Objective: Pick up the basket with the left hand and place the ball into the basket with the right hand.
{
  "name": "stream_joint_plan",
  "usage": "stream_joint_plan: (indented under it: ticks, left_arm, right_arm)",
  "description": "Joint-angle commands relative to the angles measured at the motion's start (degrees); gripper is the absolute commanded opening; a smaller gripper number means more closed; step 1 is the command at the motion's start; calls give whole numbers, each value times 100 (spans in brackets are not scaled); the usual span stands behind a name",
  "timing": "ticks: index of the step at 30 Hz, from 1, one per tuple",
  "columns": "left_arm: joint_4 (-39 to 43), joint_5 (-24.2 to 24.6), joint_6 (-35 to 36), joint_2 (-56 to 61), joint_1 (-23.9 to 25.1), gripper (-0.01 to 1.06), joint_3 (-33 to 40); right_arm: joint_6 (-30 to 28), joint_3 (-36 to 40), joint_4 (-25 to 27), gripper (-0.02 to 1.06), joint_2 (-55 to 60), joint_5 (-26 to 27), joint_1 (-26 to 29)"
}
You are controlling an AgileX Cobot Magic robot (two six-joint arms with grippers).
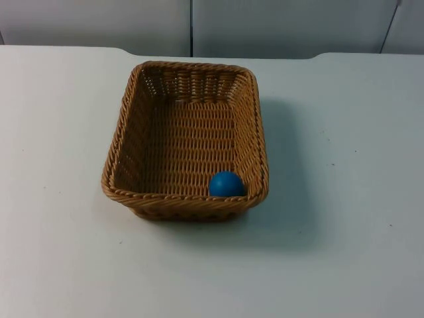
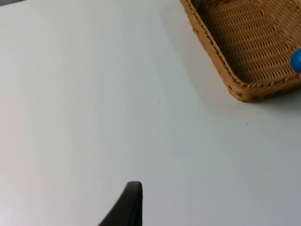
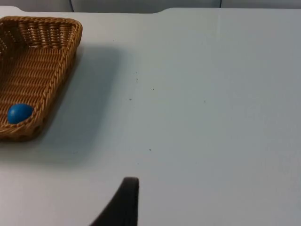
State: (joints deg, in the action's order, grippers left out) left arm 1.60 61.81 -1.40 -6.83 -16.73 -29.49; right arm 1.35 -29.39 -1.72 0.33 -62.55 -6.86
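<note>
Woven brown basket (image 1: 185,142) resting flat on the white table (image 1: 59,252), near the middle, one short side toward the grey partition wall (image 1: 278,26). Blue ball (image 1: 226,184) lying inside the basket, in the near corner on the robot's right side, touching the wicker floor and close against the rim. Left end effector (image 2: 133,203) over bare table, well apart from the basket (image 2: 244,52), with the ball (image 2: 297,61) visible within it; one black fingertip in sight, fingers spread open. Right end effector (image 3: 126,200) likewise over bare table, well apart from the basket (image 3: 33,70) and ball (image 3: 19,113); one black fingertip in sight, fingers likewise open. Basket untouched by either end effector.
</note>
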Motion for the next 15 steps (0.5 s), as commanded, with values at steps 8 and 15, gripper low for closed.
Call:
stream_joint_plan:
  ticks: [8,15]
  left_arm:
    - [25,-4,35,278,-39,97,5]
    - [25,-4,35,435,-39,97,5]
  right_arm:
    - [-35,26,28,101,-33,74,-21]
    - [-35,26,27,101,-33,74,-21]
